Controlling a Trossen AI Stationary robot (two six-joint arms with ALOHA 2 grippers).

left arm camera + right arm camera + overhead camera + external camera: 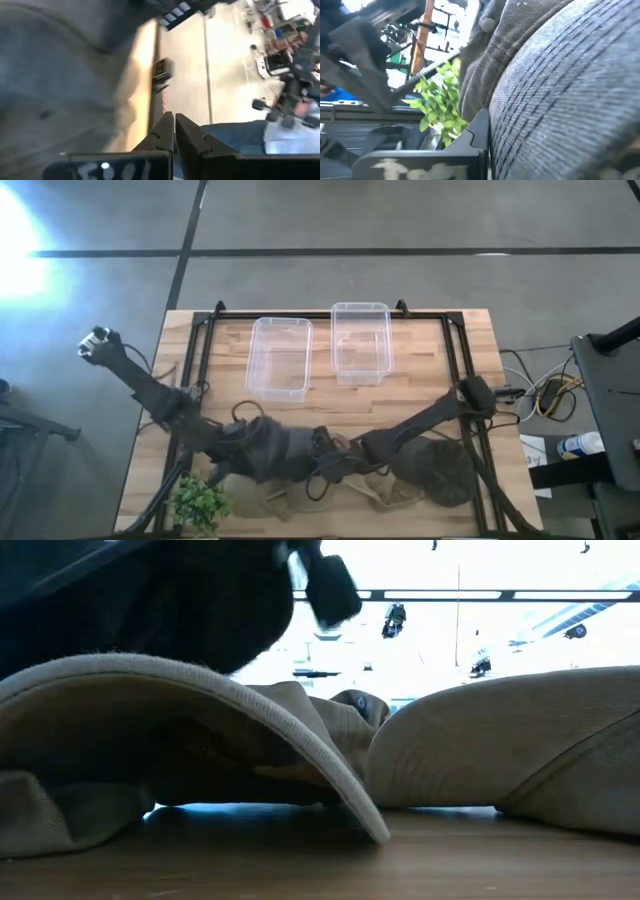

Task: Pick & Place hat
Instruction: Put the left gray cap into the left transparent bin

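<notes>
Several hats lie along the table's near edge. A dark grey hat point(445, 472) sits under my right arm, and beige hats point(392, 495) point(272, 500) lie nearer the edge. In the low view a beige brim point(200, 705) curves over the tabletop beside another beige hat point(520, 740). Both grippers meet near the table's near middle. My left gripper point(318, 446) point(174, 127) is shut, with a blurred grey surface beside it. My right gripper point(345, 463) is against a grey ribbed hat point(560, 90). Only one of its fingers point(479, 131) shows. My right gripper is shut on the grey ribbed hat's cloth point(502, 125). The cloth meets the inner edge of the visible finger and drapes over the other finger, hiding it. Which part of the hat this is, and whether it is lifted, the cloth itself hides.
Two clear plastic containers point(280, 357) point(360, 340) stand on the far half of the table. A small green plant point(198, 502) point(440, 105) sits at the near left corner. A black frame point(455, 355) runs round the table top. Cables lie by the right edge.
</notes>
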